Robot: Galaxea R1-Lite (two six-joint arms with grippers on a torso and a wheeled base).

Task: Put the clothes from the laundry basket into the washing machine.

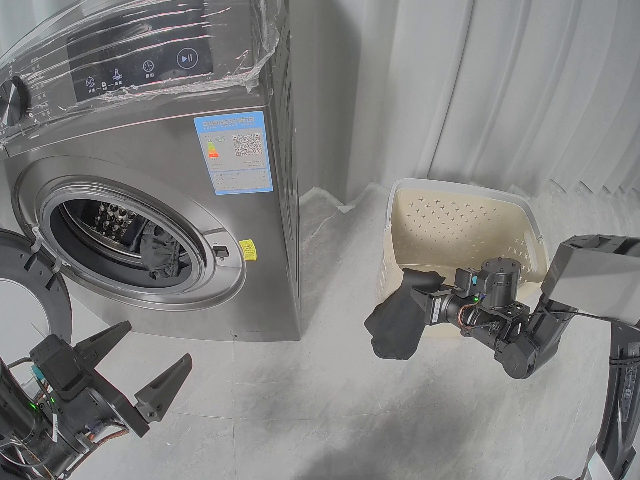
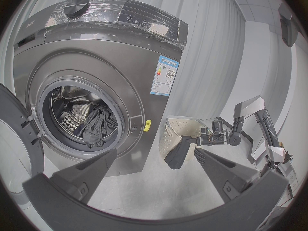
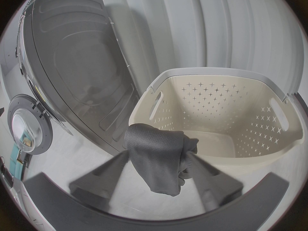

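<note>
A silver washing machine [image 1: 167,135] stands at the left with its round door [image 1: 27,281] swung open. A dark garment [image 1: 159,251] lies in the drum [image 2: 85,116]. The cream laundry basket [image 1: 467,235] sits on the floor to the right, its inside bare in the right wrist view [image 3: 224,113]. My right gripper [image 1: 421,295] is open around a dark grey cloth [image 1: 400,318] that hangs over the basket's front left rim, clear of the floor [image 3: 157,159]. My left gripper [image 1: 137,368] is open and holds nothing, low in front of the machine's door opening [image 2: 154,164].
White curtains [image 1: 500,75] hang behind the basket. Pale marble-look floor [image 1: 320,395] lies open between the machine and the basket. The open door juts out at the machine's left side.
</note>
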